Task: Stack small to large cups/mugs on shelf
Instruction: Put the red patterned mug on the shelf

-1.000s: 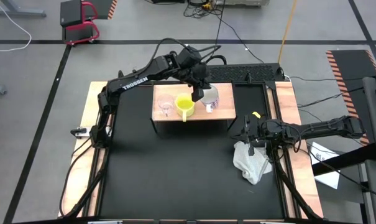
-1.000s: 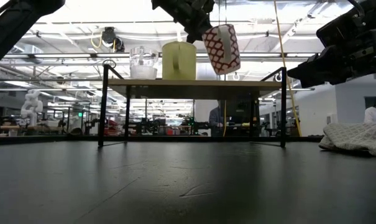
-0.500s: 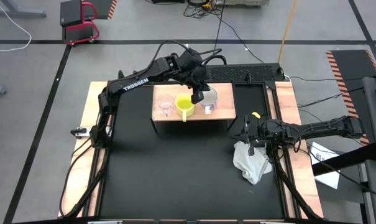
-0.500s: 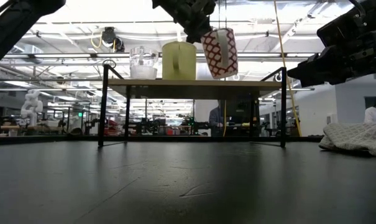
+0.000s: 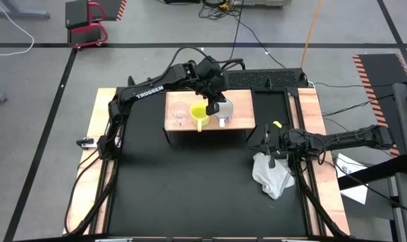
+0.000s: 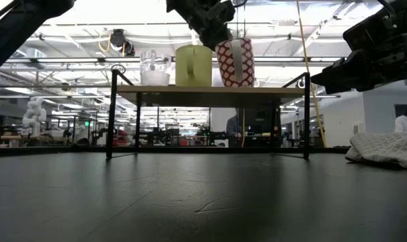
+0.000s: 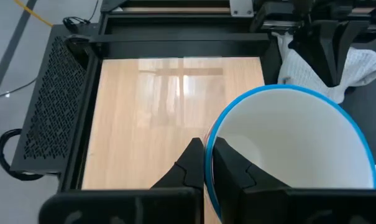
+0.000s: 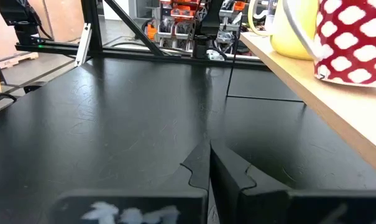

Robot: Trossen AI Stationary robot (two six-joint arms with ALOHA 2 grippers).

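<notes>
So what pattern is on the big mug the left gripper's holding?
Red with white diamond-like patches, clearest in the right wrist view: mug. Its rim is blue.

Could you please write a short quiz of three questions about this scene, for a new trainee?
1. True or false: the glass cup, the yellow mug and the red-and-white patterned mug are all on or over the wooden shelf.
2. Which gripper is shut on the patterned mug's rim? A) left gripper B) right gripper C) neither
3. Fill in: the white cloth lies on the black tabletop close to the ___ gripper.

Key
1. True; the low view shows them in a row, glass cup, yellow mug, patterned mug.
2. A; the left wrist view shows its fingers pinching the blue-edged rim.
3. right; that gripper is shut and holds nothing.
</notes>
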